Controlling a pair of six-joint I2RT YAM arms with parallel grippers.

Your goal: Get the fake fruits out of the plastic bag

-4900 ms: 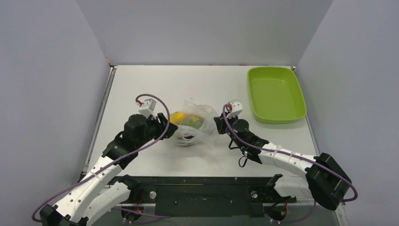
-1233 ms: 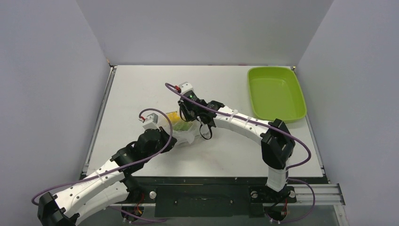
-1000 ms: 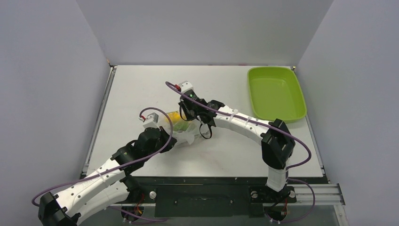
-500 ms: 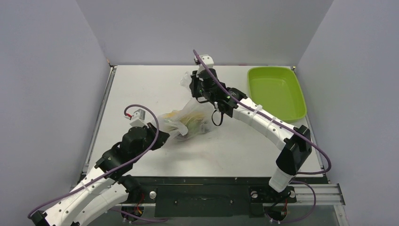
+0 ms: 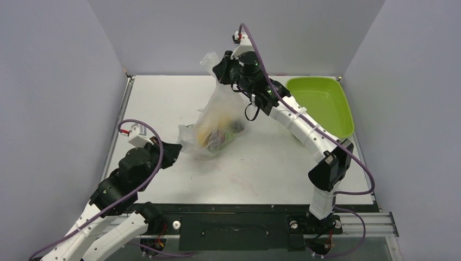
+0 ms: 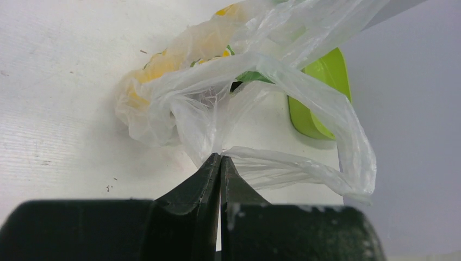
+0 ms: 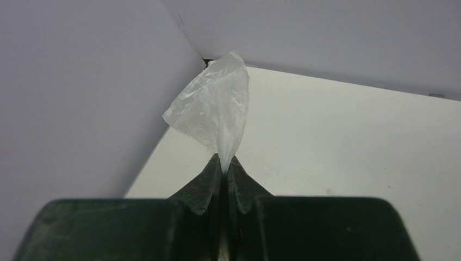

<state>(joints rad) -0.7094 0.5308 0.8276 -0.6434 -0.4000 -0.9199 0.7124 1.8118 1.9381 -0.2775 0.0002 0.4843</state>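
While the right tool [image 7: 224, 163] is pinching a top corner of the plastic bag [image 5: 220, 106], its jaws are pressing flat together on the thin film, and a crumpled tuft of clear plastic is sticking out past the tips. This tool is holding that corner high over the far side of the table [image 5: 157, 98], close to the back wall [image 5: 179, 38].

The bag is hanging stretched from that grip, slanting down toward the near left. Its lower end is resting on the table surface.

The left tool [image 6: 220, 160] is working well above the table at the bag's near-left end. It is gripping another fold of the film there, with its jaws closed to a narrow line on it. In the left wrist view, loose sheets of plastic are fanning out from that pinch to both sides.

The fake fruits [image 5: 209, 133] are sitting bunched inside the bag's lower end, between the two tools and nearer the left one. Yellow and orange rounded shapes are showing through the film, with a bit of green and something dark among them. The wrinkles are blurring the outlines, so I cannot tell the single fruits apart.

A lime-green tray [image 5: 318, 106] is lying at the far right of the table, well apart from the bag's lower end. The right arm is crossing in front of its left rim.
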